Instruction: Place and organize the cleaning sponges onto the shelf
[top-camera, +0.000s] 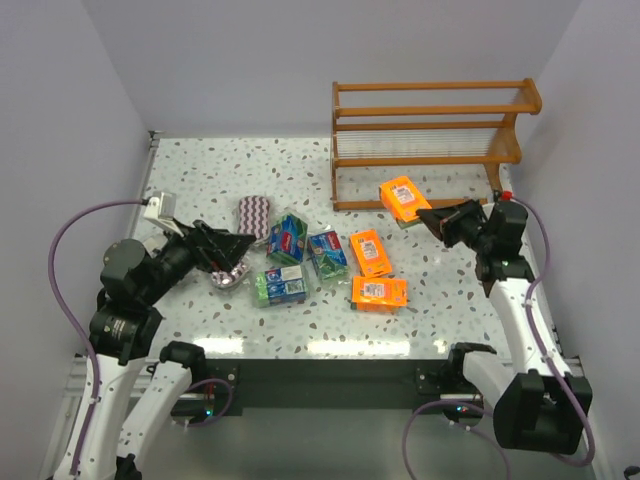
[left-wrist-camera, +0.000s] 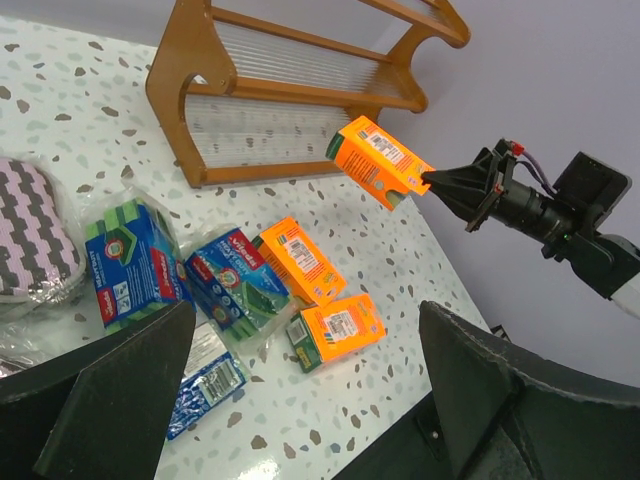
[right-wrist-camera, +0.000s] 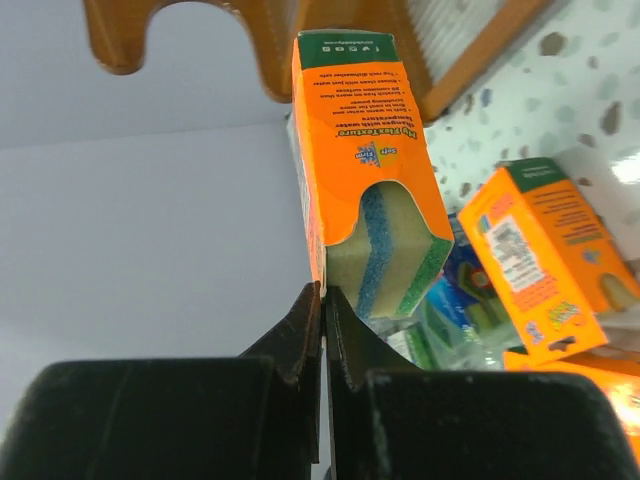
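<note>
My right gripper (top-camera: 432, 218) is shut on the edge of one orange sponge pack (top-camera: 403, 197) and holds it in the air in front of the brown wooden shelf (top-camera: 430, 140). The pack (right-wrist-camera: 360, 150) stands above the pinched fingertips (right-wrist-camera: 325, 295). Two more orange packs (top-camera: 371, 252) (top-camera: 380, 292) lie on the table. Three blue-green packs (top-camera: 288, 238) (top-camera: 328, 252) (top-camera: 281, 285) lie at the middle. A purple-white zigzag pack (top-camera: 252, 213) lies to their left, and another (top-camera: 228, 275) lies partly under my left gripper (top-camera: 240, 245), which is open and empty (left-wrist-camera: 305, 400).
The shelf's tiers (left-wrist-camera: 290, 90) hold nothing that shows. Walls close in the table at the back and on both sides. The shelf stands at the far right, close to the right wall. The table's near edge (top-camera: 320, 352) runs in front of the packs.
</note>
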